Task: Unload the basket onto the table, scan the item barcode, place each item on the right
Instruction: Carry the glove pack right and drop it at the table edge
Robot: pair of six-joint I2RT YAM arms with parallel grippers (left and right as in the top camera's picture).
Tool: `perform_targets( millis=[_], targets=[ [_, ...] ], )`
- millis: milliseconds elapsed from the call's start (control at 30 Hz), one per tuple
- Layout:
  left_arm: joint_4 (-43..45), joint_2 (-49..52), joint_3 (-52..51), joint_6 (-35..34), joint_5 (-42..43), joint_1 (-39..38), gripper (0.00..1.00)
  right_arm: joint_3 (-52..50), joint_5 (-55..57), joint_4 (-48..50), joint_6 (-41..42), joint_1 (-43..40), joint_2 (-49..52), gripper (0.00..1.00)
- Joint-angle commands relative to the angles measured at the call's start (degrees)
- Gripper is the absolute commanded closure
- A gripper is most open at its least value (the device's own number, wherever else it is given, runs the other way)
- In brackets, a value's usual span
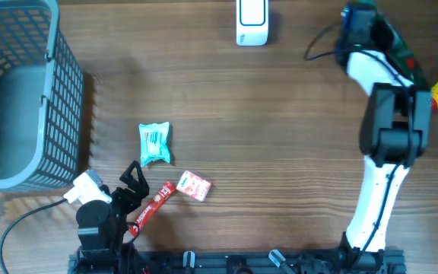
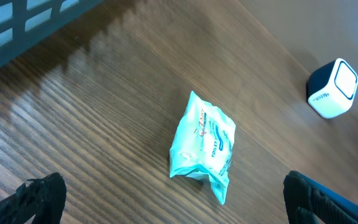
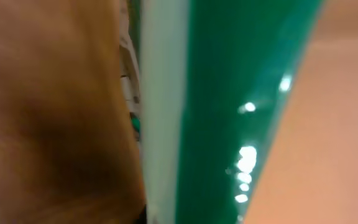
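Landmark: the scanner [image 1: 251, 23], a white box with a dark blue side, is being shown standing at the far edge of the wooden desk [image 1: 280, 129]. Every place below is being given from it, as seen in the overhead view.
Left claw [image 1: 136, 183]: it is being held released, jaws wide apart, with nothing between the fingers. It is being shown well below and to the left of the scanner, near the desk's front edge.
Teal packet [image 1: 155, 143]: a crinkled teal pouch is being shown lying flat, below-left of the scanner. It is just beyond the left claw's fingertips and apart from them.
Red-and-white packet [image 1: 194, 186]: it is being shown lying well below the scanner and a little left, near the teal packet but not touching it.
Red stick [image 1: 152, 207]: a slim red pack is being shown lying slantwise, farther below-left of the scanner. Its upper end is close to the red-and-white packet and its lower end is beside the left arm.
Basket [image 1: 21, 91]: a grey mesh basket is being shown well to the left of the scanner.
Right claw [image 1: 358, 23]: it is being held clenched, to the right of the scanner at the same far edge.
Green item [image 3: 241, 93]: a glossy green surface is being shown filling the right wrist view, badly blurred. In the overhead view, green is showing just right of the right claw. It is being gripped by the right claw.
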Motion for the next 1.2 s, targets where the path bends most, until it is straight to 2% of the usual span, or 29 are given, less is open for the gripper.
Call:
perform_targets(
  millis=[0, 133, 167, 200, 267, 333, 367, 467, 633, 800, 933, 1067, 1133, 1167],
  targets=[
    [-0.07, -0.04, -0.59, -0.35, -0.59, -0.33, 0.00, 0.33, -5.73, -2.58, 17.07, -4.22, -1.18, 0.96],
    [-0.07, -0.04, -0.59, -0.35, -0.59, -0.33, 0.00, 0.33, -6.80, -2.78, 19.08, -9.62, -1.18, 0.96],
    [-0.07, -0.04, -0.59, -0.35, -0.59, -0.33, 0.00, 0.35, -6.80, -2.84, 21.00, -10.64, -1.18, 0.93],
    [-0.07, -0.04, -0.59, -0.35, -0.59, -0.33, 0.00, 0.35, -6.82, -3.15, 22.62, -11.04, -1.18, 0.86],
    [-0.07, -0.04, -0.59, -0.35, -0.61, -0.33, 0.00, 0.37, -7.87, -4.85, 26.25, -11.76, -1.31, 0.63],
    [-0.07, -0.04, -0.59, -0.35, -0.59, -0.33, 0.00, 0.59, -11.87, -8.26, 29.66, -11.85, -1.62, 0.17],
    [-0.07, -0.04, -0.59, -0.35, -0.59, -0.33, 0.00, 0.83, -13.18, -9.46, 30.91, -11.82, -1.75, 0.00],
    [-0.07, -0.04, -0.59, -0.35, -0.61, -0.33, 0.00, 3.21, -18.43, -15.34, 35.69, -11.08, -2.58, 0.00],
    [-0.07, -0.04, -0.59, -0.35, -0.59, -0.33, 0.00, 9.97, -34.77, -27.02, 42.88, -9.66, -7.50, 0.00],
    [-0.07, -0.04, -0.59, -0.35, -0.61, -0.33, 0.00, 12.87, -47.93, -32.94, 49.44, -7.52, -17.84, 0.01],
    [-0.07, -0.04, -0.59, -0.35, -0.61, -0.33, 0.00, 12.87, -53.44, -39.95, 57.55, -5.01, -27.45, 0.00],
    [-0.07, -0.04, -0.59, -0.35, -0.59, -0.33, 0.00, 12.87, -56.17, -47.76, 72.63, -1.68, -34.38, 0.00],
    [-0.07, -0.04, -0.59, -0.35, -0.59, -0.33, 0.00, 12.85, -62.36, -53.16, 81.96, 0.31, -36.35, 0.00],
    [-0.07, -0.04, -0.59, -0.35, -0.59, -0.33, 0.00, 12.85, -64.98, -55.17, 82.99, 0.96, -36.81, 0.00]
  ],
)
